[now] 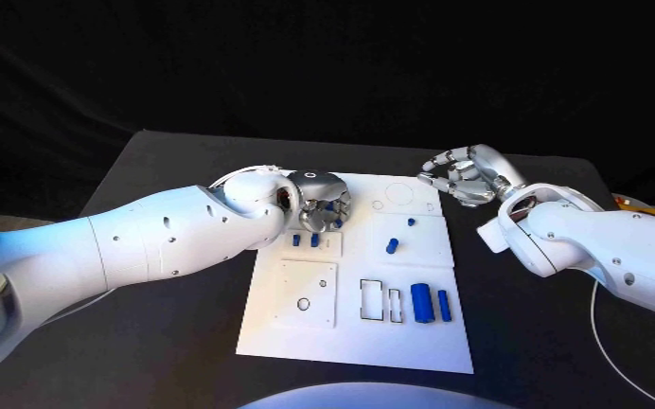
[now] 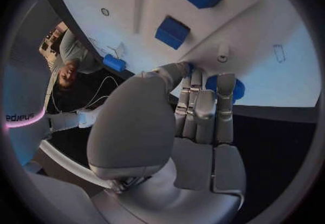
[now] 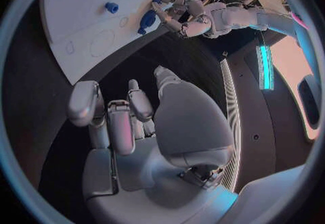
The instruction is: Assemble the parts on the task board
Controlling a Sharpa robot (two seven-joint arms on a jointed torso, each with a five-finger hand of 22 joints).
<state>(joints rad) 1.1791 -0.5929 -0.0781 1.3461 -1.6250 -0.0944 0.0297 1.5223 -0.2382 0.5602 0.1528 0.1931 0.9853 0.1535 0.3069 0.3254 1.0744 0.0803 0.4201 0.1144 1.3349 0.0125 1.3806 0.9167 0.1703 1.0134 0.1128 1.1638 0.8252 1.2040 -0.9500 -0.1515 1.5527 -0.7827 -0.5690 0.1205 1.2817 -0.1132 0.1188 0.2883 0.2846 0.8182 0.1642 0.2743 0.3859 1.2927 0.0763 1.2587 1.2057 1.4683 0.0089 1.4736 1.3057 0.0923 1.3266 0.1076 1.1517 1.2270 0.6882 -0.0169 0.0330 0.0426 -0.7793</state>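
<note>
1. Left hand [image 1: 320, 206] sits at centre frame in the head view, over the upper left part of the white board [image 1: 314, 333]; its fingers are curled down toward the board.
2. Left wrist view shows those fingers [image 2: 203, 110] drawn together with their tips at a round blue part [image 2: 235, 87]; whether the part is actually pinched cannot be told.
3. Right hand [image 1: 464, 175] is at upper right of centre, beyond the board's upper right corner, above the black table [image 1: 164, 352]; its fingers are curled in and nothing shows in them.
4. Small blue pieces [image 1: 306, 238] lie just below the left hand in the frame; another small piece [image 1: 393, 245] stands near the board's middle, to their right.
5. Two blue cylinders [image 1: 432, 303] lie side by side at lower right of the board, well apart from both hands.
6. Bare table shows along the board's left, right and lower edges.
</note>
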